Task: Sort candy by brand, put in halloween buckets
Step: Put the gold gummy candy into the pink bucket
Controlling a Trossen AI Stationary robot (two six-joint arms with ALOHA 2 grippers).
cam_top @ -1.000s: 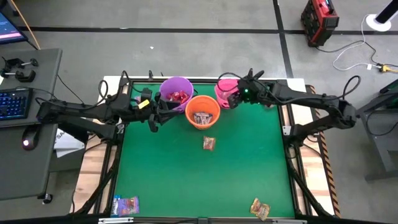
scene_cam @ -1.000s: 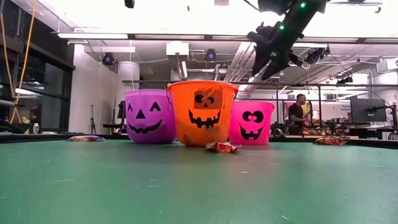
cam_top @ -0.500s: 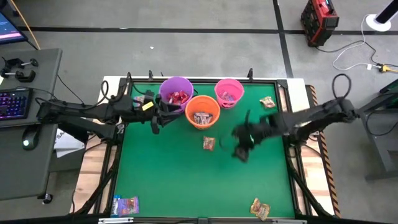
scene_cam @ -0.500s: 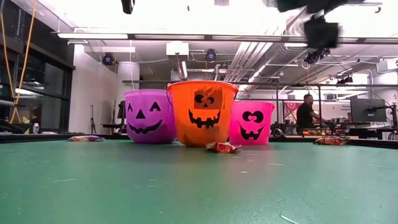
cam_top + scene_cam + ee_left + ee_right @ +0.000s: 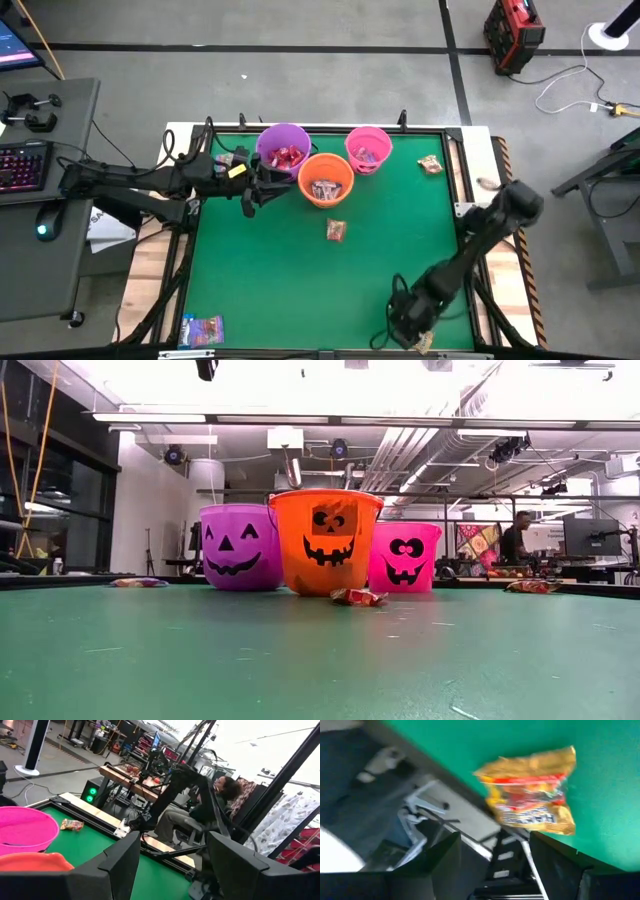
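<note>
The yellow candy [image 5: 532, 792] lies flat at the near right edge of the green desk [image 5: 300, 290], right by the rim, and the right gripper [image 5: 408, 322] hangs just above it. Its jaws stand open with nothing between them; the wrist view looks straight down on the gold and red wrapper ahead of the two dark fingers.

To my eye the step in hand is the pick. The wrapper lies so close to the edge that the fingers want to straddle its short side and come straight down, so the closing does not nudge it off the desk. A flat, crinkly wrapper will slide, so closing low and on the middle looks safest.

Further out, more candy waits: a brown one [image 5: 336, 231] near the middle of the desk, just in front of the orange bucket [image 5: 326, 179], a blue-and-white one [image 5: 201, 328] at the near left corner, and one more [image 5: 430, 165] at the far right, beside the pink bucket [image 5: 368, 148].

The purple bucket [image 5: 283, 150], the orange and the pink stand together at the far side, each with sweets already inside.

The left gripper [image 5: 252, 195] waits by the purple and orange buckets, jaws wide and empty.
</note>
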